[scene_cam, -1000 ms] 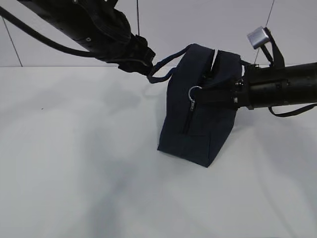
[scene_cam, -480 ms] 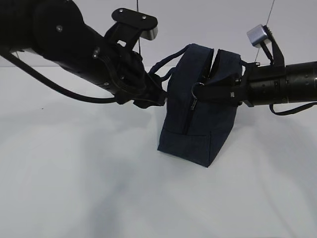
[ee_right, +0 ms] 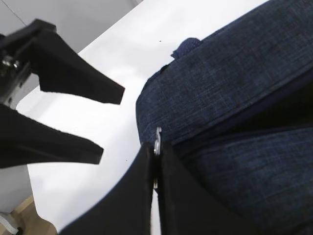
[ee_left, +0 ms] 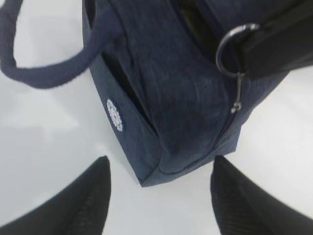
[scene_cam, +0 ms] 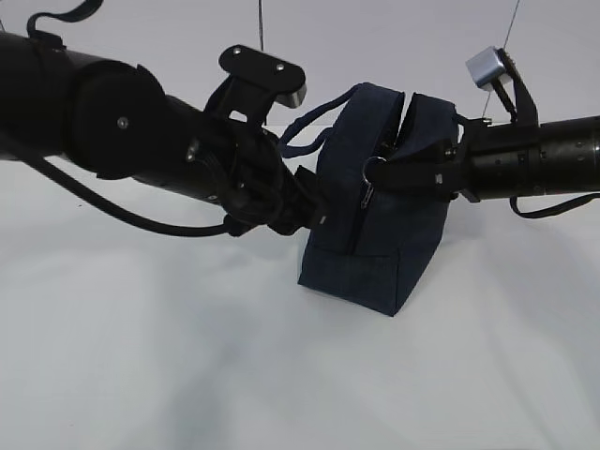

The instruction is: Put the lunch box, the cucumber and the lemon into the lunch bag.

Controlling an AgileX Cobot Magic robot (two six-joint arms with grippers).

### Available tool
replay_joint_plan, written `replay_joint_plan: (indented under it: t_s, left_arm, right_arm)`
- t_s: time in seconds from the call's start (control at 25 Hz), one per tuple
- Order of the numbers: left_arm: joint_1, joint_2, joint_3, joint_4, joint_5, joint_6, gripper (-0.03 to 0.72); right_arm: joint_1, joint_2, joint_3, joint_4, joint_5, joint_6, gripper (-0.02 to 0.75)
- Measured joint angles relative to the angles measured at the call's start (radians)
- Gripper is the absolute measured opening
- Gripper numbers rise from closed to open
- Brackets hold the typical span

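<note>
While the lunch bag (scene_cam: 375, 202) stood upright on the white table (scene_cam: 141, 356), the right gripper (ee_right: 155, 161) was clamped tight at its metal ring pull (ee_left: 234, 46), and the left gripper (ee_left: 159, 196) hung just beside the bag's lower end, its fingers (ee_left: 73, 205) spread wide and holding nothing

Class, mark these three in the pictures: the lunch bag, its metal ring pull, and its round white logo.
lunch bag (scene_cam: 375, 253), exterior view, on its front side panel.
metal ring pull (ee_left: 227, 41), left wrist view, on the ring's left curve.
round white logo (ee_left: 114, 115), left wrist view, on its centre.
</note>
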Motion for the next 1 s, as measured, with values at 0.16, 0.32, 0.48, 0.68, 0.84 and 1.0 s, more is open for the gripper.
replay_joint_plan:
  t_s: [0.16, 0.32, 0.48, 0.68, 0.84, 1.0]
  left_arm:
    - [0.0, 0.018, 0.016, -0.002, -0.048, 0.0, 0.47]
    - [-0.013, 0.06, 0.016, 0.017, -0.07, 0.0, 0.467]
    - [-0.026, 0.089, 0.016, 0.034, -0.098, 0.0, 0.433]
    - [-0.026, 0.113, 0.016, 0.036, -0.153, 0.0, 0.414]
    - [-0.026, 0.131, 0.016, 0.036, -0.196, 0.0, 0.413]
    - [-0.026, 0.141, 0.016, 0.036, -0.227, 0.0, 0.391]
  right_arm:
    - [0.0, 0.0, 0.0, 0.0, -0.002, 0.002, 0.001]
    - [0.0, 0.0, 0.0, 0.0, -0.002, 0.004, 0.001]
    - [0.0, 0.0, 0.0, 0.0, -0.002, 0.007, 0.001]
    - [0.0, 0.0, 0.0, 0.0, -0.002, 0.007, 0.001]
    - [0.0, 0.0, 0.0, 0.0, -0.002, 0.007, 0.001]
    - [0.0, 0.0, 0.0, 0.0, -0.002, 0.009, 0.001]
